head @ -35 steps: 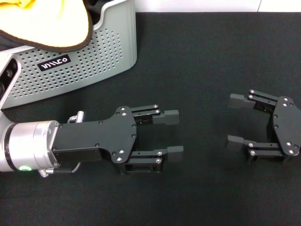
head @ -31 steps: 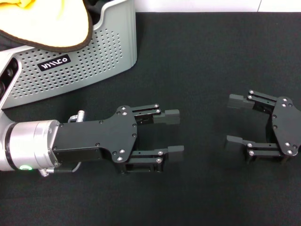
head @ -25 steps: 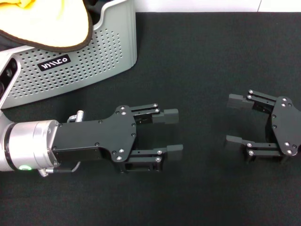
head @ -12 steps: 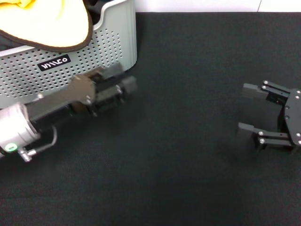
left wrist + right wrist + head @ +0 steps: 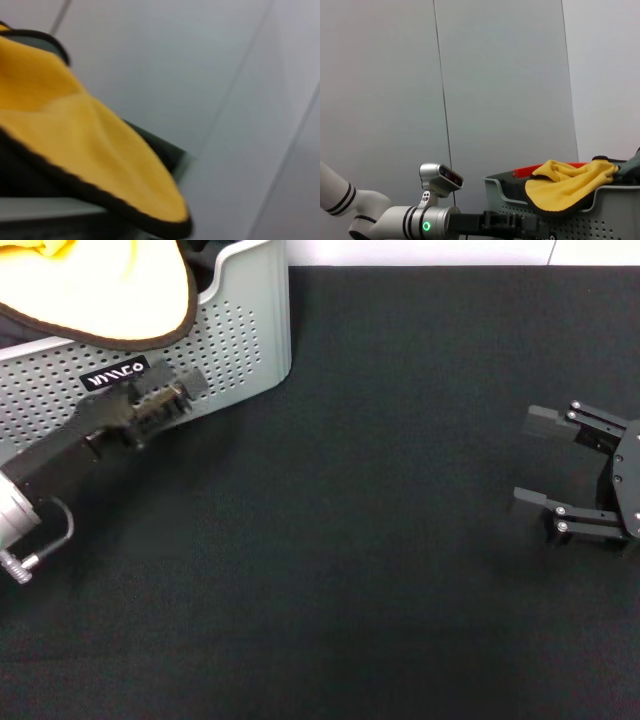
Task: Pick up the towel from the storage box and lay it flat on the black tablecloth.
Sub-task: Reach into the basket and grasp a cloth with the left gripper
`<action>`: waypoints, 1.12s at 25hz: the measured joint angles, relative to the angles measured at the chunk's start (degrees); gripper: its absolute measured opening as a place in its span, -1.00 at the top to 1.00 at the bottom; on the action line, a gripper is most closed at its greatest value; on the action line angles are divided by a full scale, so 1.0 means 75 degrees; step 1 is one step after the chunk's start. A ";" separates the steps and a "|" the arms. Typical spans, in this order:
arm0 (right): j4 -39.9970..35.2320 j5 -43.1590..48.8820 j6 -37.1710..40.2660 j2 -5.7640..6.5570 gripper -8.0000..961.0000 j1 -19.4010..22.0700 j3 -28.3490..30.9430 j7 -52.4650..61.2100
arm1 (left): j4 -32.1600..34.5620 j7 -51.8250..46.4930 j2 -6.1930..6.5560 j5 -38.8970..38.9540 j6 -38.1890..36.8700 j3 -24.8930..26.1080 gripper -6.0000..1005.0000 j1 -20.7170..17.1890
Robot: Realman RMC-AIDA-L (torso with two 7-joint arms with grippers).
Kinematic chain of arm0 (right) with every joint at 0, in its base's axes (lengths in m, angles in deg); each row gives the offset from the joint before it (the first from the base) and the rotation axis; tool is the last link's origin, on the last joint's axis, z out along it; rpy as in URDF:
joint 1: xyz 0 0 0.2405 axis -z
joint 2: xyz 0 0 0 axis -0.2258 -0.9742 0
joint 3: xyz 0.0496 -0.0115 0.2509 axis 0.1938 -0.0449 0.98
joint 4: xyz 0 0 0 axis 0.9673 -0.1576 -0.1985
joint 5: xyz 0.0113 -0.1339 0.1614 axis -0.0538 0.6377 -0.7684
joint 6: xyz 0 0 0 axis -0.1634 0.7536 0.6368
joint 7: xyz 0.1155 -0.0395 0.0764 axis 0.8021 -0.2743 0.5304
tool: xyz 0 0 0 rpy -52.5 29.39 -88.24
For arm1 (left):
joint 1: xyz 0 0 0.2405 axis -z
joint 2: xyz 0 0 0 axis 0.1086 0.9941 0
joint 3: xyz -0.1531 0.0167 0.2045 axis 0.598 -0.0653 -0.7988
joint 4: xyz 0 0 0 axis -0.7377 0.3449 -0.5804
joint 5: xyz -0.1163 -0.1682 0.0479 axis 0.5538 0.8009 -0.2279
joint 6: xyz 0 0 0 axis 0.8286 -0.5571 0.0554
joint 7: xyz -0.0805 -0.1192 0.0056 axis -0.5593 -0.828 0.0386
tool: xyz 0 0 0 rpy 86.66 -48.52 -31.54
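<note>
Left hand (image 5: 160, 400) swung up against storage box (image 5: 240, 330), blurred, grip unreadable; yellow towel (image 5: 100, 290) draped, cropped; right hand (image 5: 535, 465) spread

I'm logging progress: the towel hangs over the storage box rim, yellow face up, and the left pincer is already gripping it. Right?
Not quite. In the head view the left pincer sits by the storage box front wall, below the towel, not gripping it. The rest holds.

The left gripper (image 5: 160, 405) is motion-blurred against the box (image 5: 240, 350); the towel (image 5: 100, 290) is cut off at the frame's top edge.
</note>
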 joint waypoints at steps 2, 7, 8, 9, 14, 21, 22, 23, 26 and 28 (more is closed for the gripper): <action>0.0000 -0.0010 0.0002 0.0000 -0.75 -0.0002 -0.0001 -0.0031 | -0.0131 -0.0147 -0.0009 0.0029 0.0033 0.0306 -0.35 0.0046; -0.0039 -0.0016 0.0002 0.0000 -0.75 -0.0036 -0.0004 -0.0027 | -0.0369 -0.0353 -0.0012 0.0071 0.0098 0.0693 -0.34 0.0202; -0.0044 -0.0018 0.0002 0.0000 -0.75 -0.0036 -0.0004 -0.0027 | -0.0424 -0.0354 -0.0016 0.0120 0.0124 0.0720 -0.33 0.0233; -0.0050 -0.0020 0.0002 0.0000 -0.75 -0.0037 -0.0004 -0.0032 | -0.0503 -0.0355 -0.0018 0.0207 0.0151 0.0729 -0.33 0.0268; -0.0012 -0.0036 0.0001 0.0000 -0.75 -0.0053 -0.0004 -0.0045 | -0.0762 -0.0362 -0.0021 0.0622 0.0246 0.0734 -0.31 0.0367; 0.0003 -0.0042 0.0005 0.0000 -0.75 -0.0083 -0.0004 -0.0045 | -0.0941 -0.0613 -0.0015 0.0894 0.0356 0.0748 -0.29 0.0398; 0.0003 -0.0042 0.0016 0.0000 -0.75 -0.0090 -0.0005 -0.0044 | -0.0945 -0.0649 -0.0015 0.0900 0.0372 0.0748 -0.29 0.0399; 0.0003 -0.0042 0.0023 0.0000 -0.75 -0.0097 -0.0005 -0.0044 | -0.0963 -0.0748 -0.0016 0.0921 0.0415 0.0749 -0.28 0.0401; 0.0003 -0.0042 0.0043 0.0000 -0.75 -0.0101 -0.0005 -0.0044 | -0.1111 -0.0921 -0.0016 0.1056 0.0447 0.0752 -0.19 0.0410; 0.0003 -0.0042 0.0068 0.0000 -0.75 -0.0101 -0.0005 -0.0043 | -0.1213 -0.0938 -0.0017 0.1185 0.0452 0.0752 -0.01 0.0416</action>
